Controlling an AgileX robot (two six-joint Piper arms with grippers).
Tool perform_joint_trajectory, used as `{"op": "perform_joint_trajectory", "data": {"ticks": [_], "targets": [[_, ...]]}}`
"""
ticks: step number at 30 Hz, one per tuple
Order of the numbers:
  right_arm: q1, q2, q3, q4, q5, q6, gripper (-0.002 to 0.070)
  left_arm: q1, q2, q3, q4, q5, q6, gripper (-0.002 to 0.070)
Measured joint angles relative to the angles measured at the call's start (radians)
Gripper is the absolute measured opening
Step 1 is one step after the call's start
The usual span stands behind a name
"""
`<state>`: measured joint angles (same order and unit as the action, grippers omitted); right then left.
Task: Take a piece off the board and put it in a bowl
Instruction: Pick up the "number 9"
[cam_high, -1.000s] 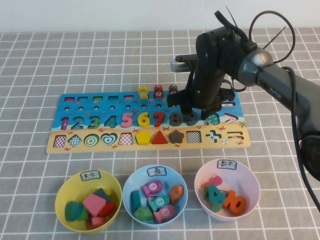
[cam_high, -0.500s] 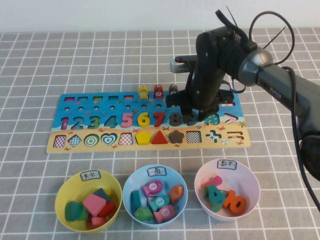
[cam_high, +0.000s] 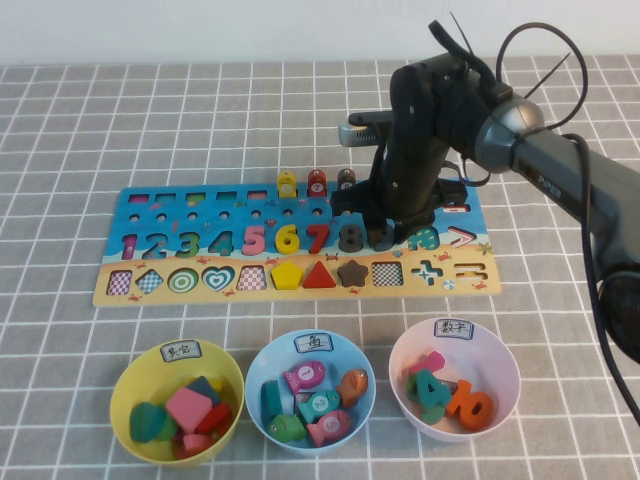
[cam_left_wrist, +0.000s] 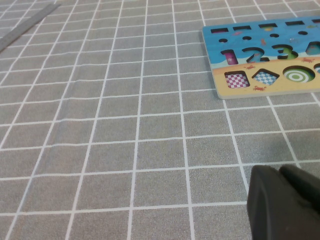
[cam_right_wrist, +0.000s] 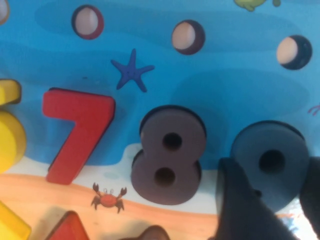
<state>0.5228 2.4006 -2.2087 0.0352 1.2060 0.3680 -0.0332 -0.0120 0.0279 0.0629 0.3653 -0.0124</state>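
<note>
A: Where is the piece (cam_right_wrist: 272, 165)?

B: The slate-blue 9 sits in its cut-out on the board (cam_high: 200, 215), directly under the right gripper (cam_high: 390, 228). In the right wrist view the dark fingers (cam_right_wrist: 240, 205) stand on either side of the numeral's lower part, one finger overlapping its edge.

A: Has the gripper got hold of it?

B: The jaws are partly open and flank the 9. Whether the pads press on it I cannot tell; the piece lies flat in the board, not lifted.

A: What is right beside the gripper?

B: The brown 8 (cam_right_wrist: 167, 155) is just beside the 9, close to one finger. Beyond it lies the red 7 (cam_right_wrist: 75, 132), then the edge of the yellow 6 (cam_right_wrist: 10, 130). Behind the gripper, three small pegs (cam_high: 317, 182) stand upright in the board's top row.

A: And the bowl?

B: The pale-pink bowl (cam_high: 500, 395) is in front of the gripper, nearer the robot, well apart from the board. It already holds several numerals. The light-blue bowl (cam_high: 262, 365) and the yellow bowl (cam_high: 130, 375) stand beside it, farther toward the robot's left.

A: The left gripper?

B: The left gripper (cam_left_wrist: 282, 205) hangs over bare checked cloth (cam_left_wrist: 125, 125), away from the board's end. Only a dark part of it shows, so its opening cannot be told.
</note>
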Motion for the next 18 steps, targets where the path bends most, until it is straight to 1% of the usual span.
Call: {"op": "perform_joint_trajectory", "data": {"ticks": [6,18], "targets": [[0.002,0.002,0.0,-0.01,0.0,0.0,0.0228,0.0,0.0,0.0,0.0,0.0,0.0,-0.0003],[0.006,0.0,-0.021,-0.035,0.017,0.0,0.0228,0.0,0.0,0.0,0.0,0.0,0.0,-0.0003]]}}
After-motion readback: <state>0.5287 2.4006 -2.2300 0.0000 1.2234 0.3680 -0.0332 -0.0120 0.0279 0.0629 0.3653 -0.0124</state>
